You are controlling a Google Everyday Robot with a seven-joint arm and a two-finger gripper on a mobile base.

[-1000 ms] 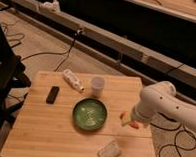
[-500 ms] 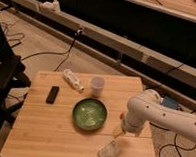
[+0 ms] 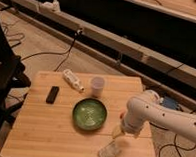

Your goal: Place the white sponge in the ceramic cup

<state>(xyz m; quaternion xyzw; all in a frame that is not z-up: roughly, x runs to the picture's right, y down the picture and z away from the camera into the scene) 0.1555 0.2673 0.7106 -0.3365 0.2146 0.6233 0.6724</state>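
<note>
The white sponge (image 3: 110,150) lies flat near the table's front edge, right of centre. The ceramic cup (image 3: 97,86) stands upright at the back middle of the wooden table (image 3: 38,129), behind the green plate (image 3: 90,114). My gripper (image 3: 118,131) hangs at the end of the white arm (image 3: 154,114) from the right, just above and slightly behind the sponge, right of the plate. It holds nothing that I can see.
An elongated white bottle-like object (image 3: 73,80) lies at the back, left of the cup. A black remote-like bar (image 3: 52,94) lies at the left. A dark chair (image 3: 4,77) stands left of the table. Cables run over the floor behind.
The arm has swung left and forward, bringing the gripper down from beside the plate to just above the sponge. The sponge, cup and plate have not moved.
</note>
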